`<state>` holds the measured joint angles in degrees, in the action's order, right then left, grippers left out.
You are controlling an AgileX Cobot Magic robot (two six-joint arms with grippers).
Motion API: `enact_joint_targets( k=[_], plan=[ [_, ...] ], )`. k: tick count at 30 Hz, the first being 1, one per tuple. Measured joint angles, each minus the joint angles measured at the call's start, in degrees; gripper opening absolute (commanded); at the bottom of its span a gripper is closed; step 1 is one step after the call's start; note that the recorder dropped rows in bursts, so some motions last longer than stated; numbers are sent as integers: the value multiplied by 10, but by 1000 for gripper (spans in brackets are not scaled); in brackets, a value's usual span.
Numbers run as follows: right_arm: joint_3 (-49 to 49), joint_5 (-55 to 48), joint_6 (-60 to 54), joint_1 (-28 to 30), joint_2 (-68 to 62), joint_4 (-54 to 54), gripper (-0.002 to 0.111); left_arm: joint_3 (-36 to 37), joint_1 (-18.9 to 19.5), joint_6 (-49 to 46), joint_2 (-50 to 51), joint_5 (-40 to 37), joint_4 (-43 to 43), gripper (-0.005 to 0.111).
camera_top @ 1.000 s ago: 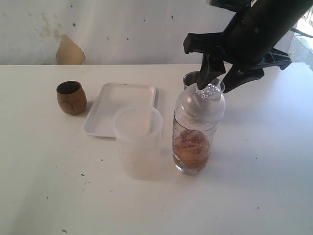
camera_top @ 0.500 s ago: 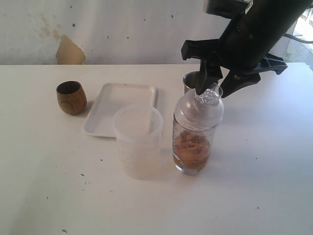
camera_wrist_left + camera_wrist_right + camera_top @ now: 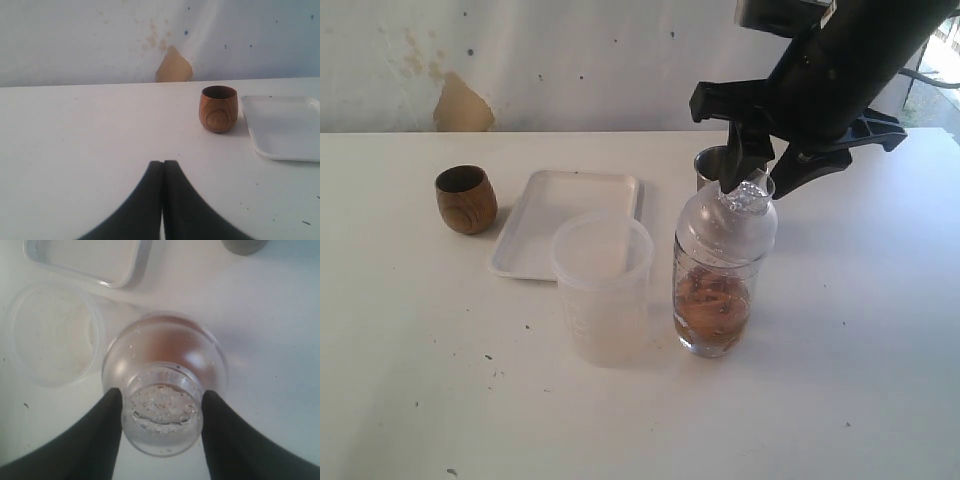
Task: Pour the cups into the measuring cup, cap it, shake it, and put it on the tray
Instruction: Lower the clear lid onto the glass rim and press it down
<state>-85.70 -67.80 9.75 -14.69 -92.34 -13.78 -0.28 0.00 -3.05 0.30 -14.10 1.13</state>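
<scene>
The measuring cup [image 3: 712, 300] stands mid-table with brown contents in its bottom. A clear domed cap [image 3: 728, 222] sits on its mouth. My right gripper [image 3: 750, 188] comes down from above, and its two fingers touch opposite sides of the cap's narrow top [image 3: 162, 407]. The steel tumbler [image 3: 710, 163] stands just behind, partly hidden by the arm. Far left is the brown wooden cup [image 3: 466, 199], upright, with the white tray [image 3: 565, 205] between it and the measuring cup. My left gripper [image 3: 163, 165] is shut and empty, well above the table short of the wooden cup [image 3: 218, 109].
A frosted plastic jug [image 3: 603, 290] stands close beside the measuring cup, in front of the tray, and looks empty from above [image 3: 50, 335]. A wall closes off the table's back edge. The left arm does not show in the exterior view.
My right gripper has come down a little and shifted slightly left with the cap, which now sits lower on the measuring cup. Everything else is unmoved.
</scene>
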Motion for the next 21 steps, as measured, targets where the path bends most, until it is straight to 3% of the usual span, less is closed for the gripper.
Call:
enact_joint_targets(
  k=[4,11,16,21],
  plan=[
    [0,7,0,0,0,0,42,0,0,0,0,0,0,0],
    [0,22,-1,-2,0,-8,56,0,0,0,0,0,0,0],
    [0,27,-1,-2,0,-12,54,0,0,0,0,0,0,0],
    [0,41,-1,-2,0,-13,40,0,0,0,0,0,0,0]
  ],
)
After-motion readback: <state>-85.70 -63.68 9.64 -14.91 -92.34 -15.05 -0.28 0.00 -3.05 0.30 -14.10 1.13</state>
